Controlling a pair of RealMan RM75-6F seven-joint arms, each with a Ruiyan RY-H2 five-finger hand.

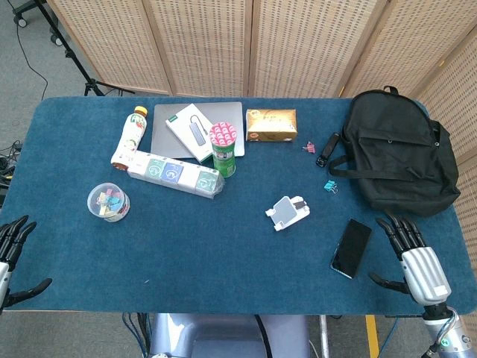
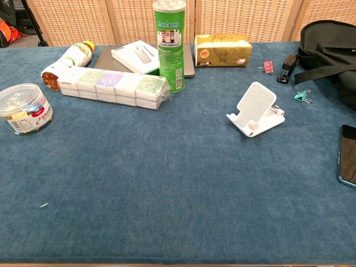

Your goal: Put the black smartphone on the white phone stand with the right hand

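The black smartphone point(image 1: 351, 247) lies flat on the blue table near the front right; only its left strip shows at the chest view's right edge point(image 2: 348, 154). The white phone stand point(image 1: 288, 212) sits to its left, nearer the table's middle, and is plain in the chest view point(image 2: 256, 109). My right hand point(image 1: 411, 258) hovers at the table's front right corner, just right of the phone, fingers spread and holding nothing. My left hand point(image 1: 10, 253) is at the front left edge, fingers apart and empty. Neither hand shows in the chest view.
A black backpack point(image 1: 396, 151) fills the back right. Binder clips point(image 1: 331, 186) and a black stapler point(image 2: 287, 61) lie beside it. A green can point(image 1: 223, 148), a tissue pack point(image 1: 272, 124), boxes, a bottle point(image 1: 130, 135) and a plastic tub point(image 1: 109, 202) sit at the back and left.
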